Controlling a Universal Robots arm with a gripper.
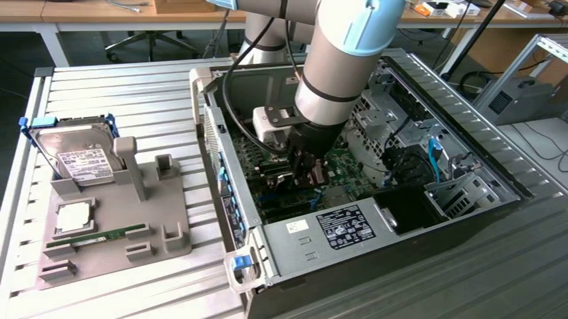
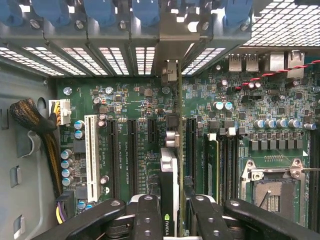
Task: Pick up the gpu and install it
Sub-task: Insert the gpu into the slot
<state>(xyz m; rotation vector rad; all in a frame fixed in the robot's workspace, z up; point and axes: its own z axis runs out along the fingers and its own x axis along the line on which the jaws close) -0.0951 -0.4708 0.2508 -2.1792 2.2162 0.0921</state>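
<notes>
The gpu [image 2: 172,150] stands on edge, thin and upright over the motherboard's expansion slots, bracket end toward the rear grille

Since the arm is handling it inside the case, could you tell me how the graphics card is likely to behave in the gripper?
The graphics card looks like a thin rigid board, so it probably stays stiff rather than sagging. Held edge-on between the gripper fingers, it could tilt if nudged sideways. Its bare components look fragile, so a hard push over the motherboard slots seems risky.

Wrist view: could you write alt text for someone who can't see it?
Black fingers grip the gpu edge-on, upright above a green motherboard. Black expansion slots and one white slot run alongside, with blue clips along the case's vented rear wall.
</notes>
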